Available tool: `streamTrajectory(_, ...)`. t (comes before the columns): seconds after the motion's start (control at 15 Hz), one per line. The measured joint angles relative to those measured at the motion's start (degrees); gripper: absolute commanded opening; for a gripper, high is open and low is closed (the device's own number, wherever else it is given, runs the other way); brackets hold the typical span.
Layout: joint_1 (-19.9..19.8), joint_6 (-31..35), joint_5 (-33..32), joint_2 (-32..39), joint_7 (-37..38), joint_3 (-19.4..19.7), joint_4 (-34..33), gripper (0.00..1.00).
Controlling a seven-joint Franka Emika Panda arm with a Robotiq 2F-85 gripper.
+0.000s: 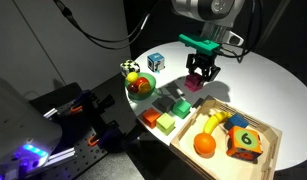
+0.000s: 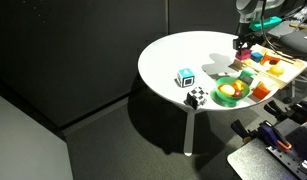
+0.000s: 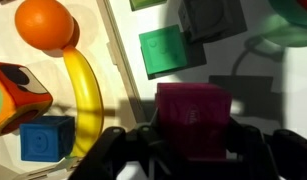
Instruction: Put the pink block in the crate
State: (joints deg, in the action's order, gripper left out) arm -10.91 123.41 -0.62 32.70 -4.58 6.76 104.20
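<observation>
Wood-walled crate (image 3: 121,60) held a round orange (image 3: 43,25) and a curved banana (image 3: 88,90); right of it, outside, the smooth pink block (image 3: 193,115) sat clamped between the gripper (image 3: 193,138)'s dark fingers (image 3: 128,150).

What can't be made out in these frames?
- Grip contact: in the wrist view, dark blurred fingers cover the pink block's sides, so touching or apart is unclear.
- Crate: the wrist view shows one wall and some of the floor. The frame edges cut off the rest.
</observation>
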Motion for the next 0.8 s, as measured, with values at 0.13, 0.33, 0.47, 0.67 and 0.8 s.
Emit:
streamTrajectory(0.13, -1.14, -0.37, 1.01, 0.45, 0.0, 0.15, -1.11, 0.27)
streamTrajectory(0.33, -2.76, -1.38, 2.45, 1.71, 0.05, 0.48, -3.4, 0.27)
streamTrajectory(0.47, -3.86, -2.13, 3.47, 2.97, 0.1, 0.68, -5.35, 0.27)
streamTrajectory(0.67, -5.45, -3.45, 4.9, 5.17, 0.41, 0.98, -8.64, 0.27)
streamTrajectory(0.8, -6.37, -4.46, 5.77, 6.71, 0.73, 1.15, -10.95, 0.27)
